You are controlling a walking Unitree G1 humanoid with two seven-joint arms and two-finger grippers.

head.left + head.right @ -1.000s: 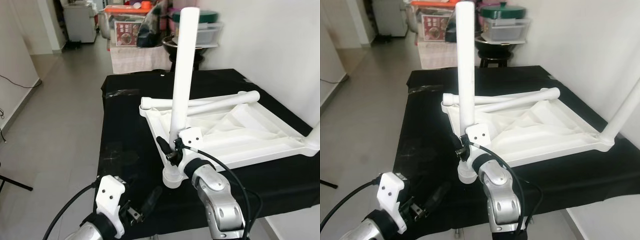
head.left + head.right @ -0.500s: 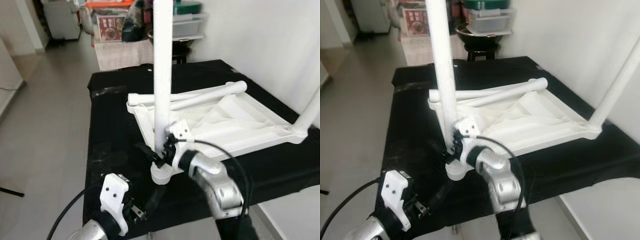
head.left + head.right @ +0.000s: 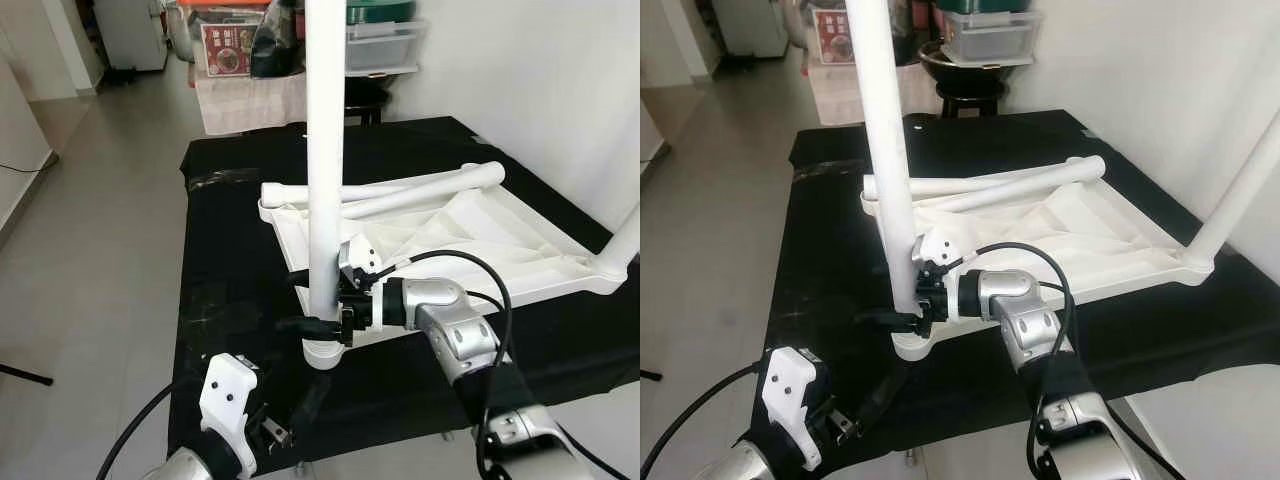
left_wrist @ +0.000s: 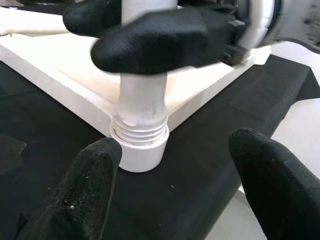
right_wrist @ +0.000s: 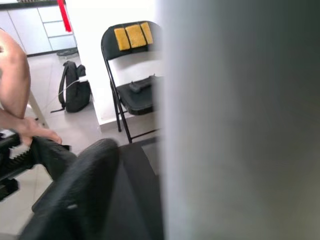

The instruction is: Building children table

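A white plastic tabletop (image 3: pixel 470 240) lies upside down on a surface covered with a black cloth (image 3: pixel 230 230). At its near corner a white table leg (image 3: pixel 325 150) stands upright in a round socket (image 3: pixel 322 352), with the screw threads at the leg's foot showing just above the socket's rim in the left wrist view. The right claw (image 3: pixel 318 322) reaches in from the right and holds its fingers open around the leg low down, just above the socket, one black finger on each side of the tube. Another white leg (image 3: pixel 420 190) lies flat across the far part of the tabletop, and a further leg (image 3: pixel 625 240) rises at a slant from the right-hand corner. The left claw (image 4: pixel 170 185) hovers low at the near edge of the surface, just before the socket, its two black fingers (image 4: pixel 90 185) spread apart and touching nothing. The right wrist view, beside the blurred leg, shows a black folding chair (image 5: pixel 131 75) against a white wall, a black backpack (image 5: pixel 75 92) on the tiled floor (image 3: pixel 90 200), and part of a person's arm (image 5: pixel 15 95).
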